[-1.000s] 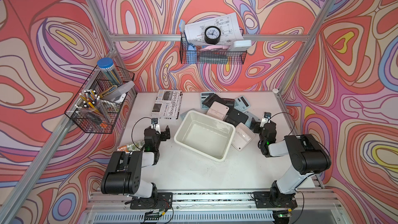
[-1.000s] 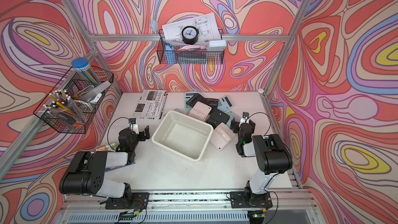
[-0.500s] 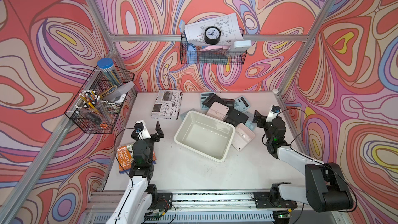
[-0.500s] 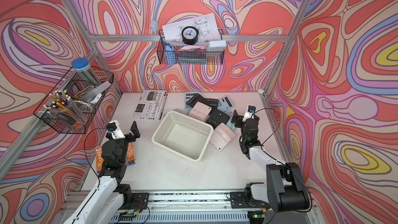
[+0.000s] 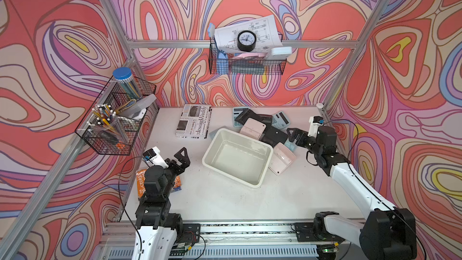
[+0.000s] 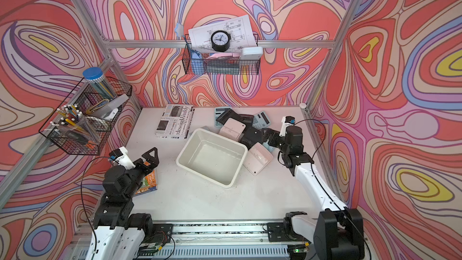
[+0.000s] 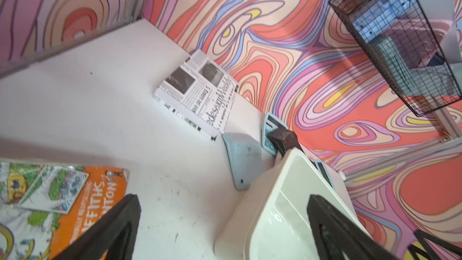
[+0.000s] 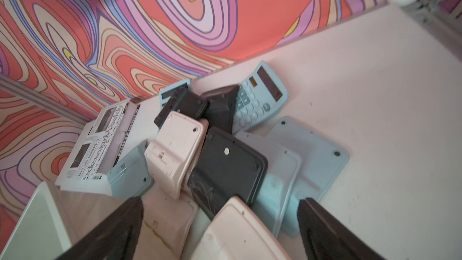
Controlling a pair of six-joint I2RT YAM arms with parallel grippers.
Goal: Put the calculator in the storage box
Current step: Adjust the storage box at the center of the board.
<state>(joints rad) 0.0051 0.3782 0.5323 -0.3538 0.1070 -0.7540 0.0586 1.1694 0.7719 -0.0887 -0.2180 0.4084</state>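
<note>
calculators [image 5: 252, 128] lie heaped, mostly face-down, against the far and right sides of the empty storage box [image 5: 237, 161]. they look light, rigid and slick-backed, so pinching the pink calculator [image 5: 281, 160] across its long edges seems safest. right gripper [image 5: 292, 135] hovers nearby, jaws wide and empty. left gripper [image 5: 178, 160] is likewise.

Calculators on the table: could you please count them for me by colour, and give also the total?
Light blue calculators: 5
Black calculators: 3
Pink calculators: 3
Total: 11 visible
</note>
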